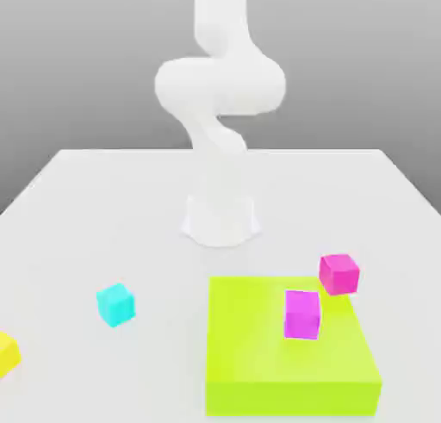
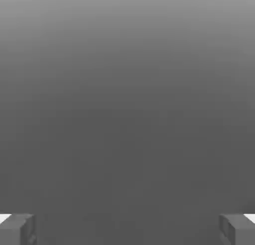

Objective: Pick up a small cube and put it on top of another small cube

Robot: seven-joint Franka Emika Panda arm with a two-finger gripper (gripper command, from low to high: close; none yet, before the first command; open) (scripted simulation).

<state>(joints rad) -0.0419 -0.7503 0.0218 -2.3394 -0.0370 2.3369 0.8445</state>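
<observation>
Gripper [image 2: 127, 229] spread to full width, nothing between the fingers [image 2: 17, 229], only blank grey backdrop beyond them; judged a start pose, hand raised clear of the table [image 1: 103, 206] ahead of any approach. Cyan cube [image 1: 114, 304] sitting alone on bare table toward the exterior view's left, free on all sides, so likely easy to straddle. Yellow cube [image 1: 7, 353] further left and nearer the camera, cut off by the frame edge; full outline not recoverable. Well apart from both: lime-green block [image 1: 288, 361] on the exterior view's right, one magenta cube [image 1: 302, 314] on top, a second magenta cube [image 1: 338, 273] at its far corner; resting on the block or just beside it not clear. Arm [image 1: 220, 85] cropped at frame top.
</observation>
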